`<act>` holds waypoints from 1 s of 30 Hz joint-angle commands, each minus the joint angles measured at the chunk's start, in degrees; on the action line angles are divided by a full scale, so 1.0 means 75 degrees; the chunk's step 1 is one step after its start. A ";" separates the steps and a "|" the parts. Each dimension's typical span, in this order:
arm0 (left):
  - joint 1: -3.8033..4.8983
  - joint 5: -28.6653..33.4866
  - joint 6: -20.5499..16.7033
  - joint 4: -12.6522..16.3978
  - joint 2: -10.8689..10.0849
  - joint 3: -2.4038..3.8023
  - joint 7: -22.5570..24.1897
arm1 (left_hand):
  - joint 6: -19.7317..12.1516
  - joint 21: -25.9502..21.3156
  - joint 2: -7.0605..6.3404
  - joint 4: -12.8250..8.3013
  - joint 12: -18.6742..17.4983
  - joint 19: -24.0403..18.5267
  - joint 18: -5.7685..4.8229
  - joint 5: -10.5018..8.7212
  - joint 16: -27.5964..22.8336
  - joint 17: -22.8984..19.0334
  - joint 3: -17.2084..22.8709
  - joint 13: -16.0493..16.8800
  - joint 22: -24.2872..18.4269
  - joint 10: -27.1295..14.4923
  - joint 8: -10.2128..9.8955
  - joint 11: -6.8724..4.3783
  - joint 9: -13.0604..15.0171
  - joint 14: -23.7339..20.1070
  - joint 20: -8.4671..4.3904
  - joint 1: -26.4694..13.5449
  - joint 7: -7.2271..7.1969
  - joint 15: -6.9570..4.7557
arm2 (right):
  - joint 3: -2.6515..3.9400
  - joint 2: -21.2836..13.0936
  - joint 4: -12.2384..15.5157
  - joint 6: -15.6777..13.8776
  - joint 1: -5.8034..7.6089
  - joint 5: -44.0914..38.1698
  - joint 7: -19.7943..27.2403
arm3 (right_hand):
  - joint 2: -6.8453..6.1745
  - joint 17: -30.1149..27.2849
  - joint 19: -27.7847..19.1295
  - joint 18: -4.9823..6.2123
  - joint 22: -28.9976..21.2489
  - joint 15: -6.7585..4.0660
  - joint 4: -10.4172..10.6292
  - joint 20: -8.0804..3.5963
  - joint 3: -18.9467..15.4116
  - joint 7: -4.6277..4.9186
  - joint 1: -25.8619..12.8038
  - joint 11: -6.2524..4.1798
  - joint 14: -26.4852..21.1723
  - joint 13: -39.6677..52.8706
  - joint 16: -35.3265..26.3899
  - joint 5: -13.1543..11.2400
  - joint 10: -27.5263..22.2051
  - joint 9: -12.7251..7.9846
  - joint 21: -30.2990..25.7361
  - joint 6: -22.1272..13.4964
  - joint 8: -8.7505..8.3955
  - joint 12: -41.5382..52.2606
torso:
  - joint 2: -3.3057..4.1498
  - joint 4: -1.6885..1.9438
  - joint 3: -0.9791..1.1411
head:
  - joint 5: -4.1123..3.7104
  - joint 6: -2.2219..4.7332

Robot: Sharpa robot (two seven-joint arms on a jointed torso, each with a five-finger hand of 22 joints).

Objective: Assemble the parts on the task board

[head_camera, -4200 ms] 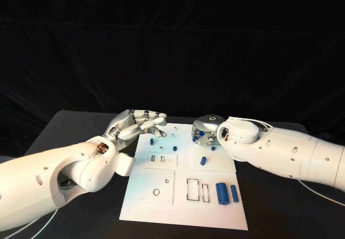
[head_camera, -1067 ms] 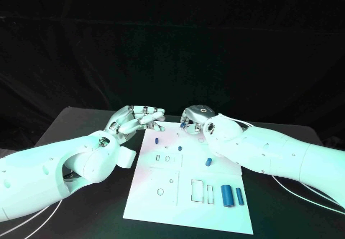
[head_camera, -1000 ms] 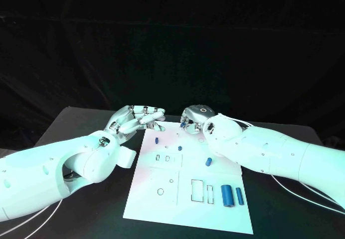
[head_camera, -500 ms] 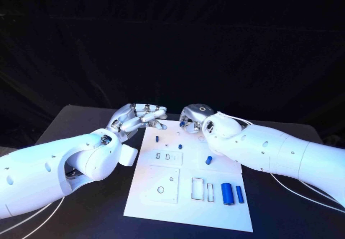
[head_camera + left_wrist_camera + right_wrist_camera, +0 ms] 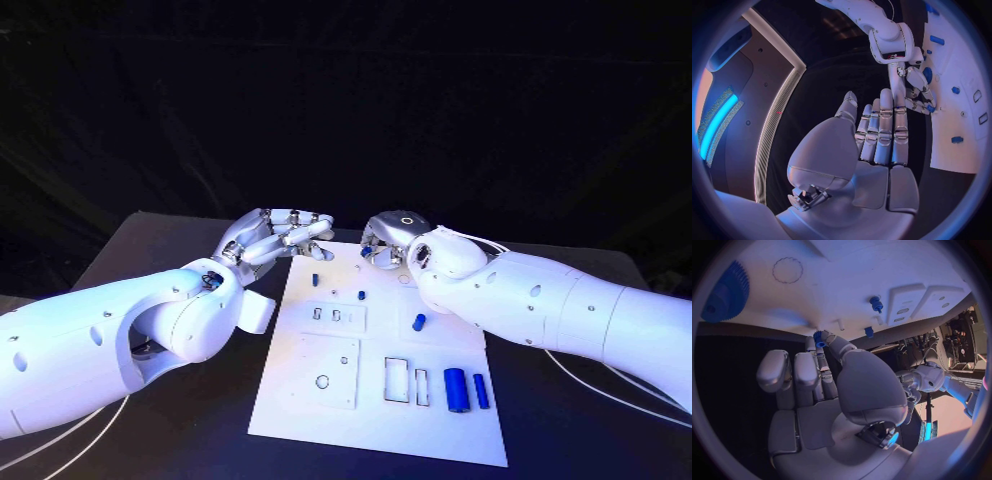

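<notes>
Right hand [image 5: 826,390]: small blue part [image 5: 819,338] pinched at fingertips, at 12 o'clock of task board [image 5: 346,400]. Left hand [image 5: 277,238]: curled, empty. Step judged: insertion; alignment over a peg required.

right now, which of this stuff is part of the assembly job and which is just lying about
Job:
task board
two blue cylinders
blue gear
small blue part, pinched by the right robot hand
left robot hand, empty

Lying about:
black table
white cables
</notes>
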 commanded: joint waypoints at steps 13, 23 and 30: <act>0.0013 0.0015 0.0129 0.0024 0.0000 0.0004 0.0038 | -0.0057 -0.0027 0.0078 -0.0019 -0.0043 -0.0050 0.0054 0.0008 -0.0024 0.0002 -0.0013 -0.0004 -0.0011 -0.0038 -0.0045 -0.0002 -0.0007 -0.0071 -0.0007 0.0016 0.0009 0.0001 | -0.0004 0.0155 -0.0347 0.0110 -0.0007 0.0049 0.0052 | -0.0096 -0.0035 -0.0045 -0.0113 -0.0049 0.0003 0.0118 0.0012 0.0044 -0.0022 0.0014 0.0062 0.0232 -0.0016 0.0015 -0.0002 -0.0099 0.0020 -0.0013 -0.0032 -0.0041 -0.0071 | 0.0012 0.0008 -0.0009 | -0.0018 -0.0006; 0.0019 0.0015 0.0137 0.0026 0.0005 0.0004 0.0028 | -0.0057 -0.0027 0.0078 -0.0019 -0.0043 -0.0050 0.0054 0.0008 -0.0024 0.0002 -0.0013 -0.0004 -0.0011 -0.0038 -0.0045 -0.0002 -0.0007 -0.0071 -0.0007 0.0016 0.0009 0.0001 | -0.0005 0.0216 -0.0374 0.0198 -0.0009 0.0083 0.0112 | -0.0138 -0.0039 -0.0056 -0.0110 -0.0052 0.0012 0.0140 0.0019 0.0046 -0.0014 0.0001 0.0072 0.0227 -0.0021 0.0019 -0.0022 -0.0115 0.0026 -0.0019 -0.0056 -0.0061 -0.0084 | 0.0004 0.0012 -0.0005 | 0.0009 -0.0042; 0.0020 0.0015 0.0137 0.0017 0.0002 0.0004 0.0026 | -0.0057 -0.0027 0.0078 -0.0019 -0.0043 -0.0050 0.0054 0.0008 -0.0024 0.0002 -0.0013 -0.0004 -0.0011 -0.0038 -0.0045 -0.0002 -0.0007 -0.0071 -0.0007 0.0016 0.0009 0.0001 | -0.0006 0.0188 -0.0290 0.0244 -0.0010 0.0086 0.0132 | -0.0162 -0.0029 -0.0074 -0.0104 -0.0079 0.0017 0.0153 0.0022 0.0045 -0.0012 -0.0007 0.0077 0.0227 -0.0024 0.0032 -0.0031 -0.0123 0.0030 -0.0039 -0.0066 -0.0071 -0.0090 | 0.0005 -0.0006 -0.0006 | 0.0023 -0.0037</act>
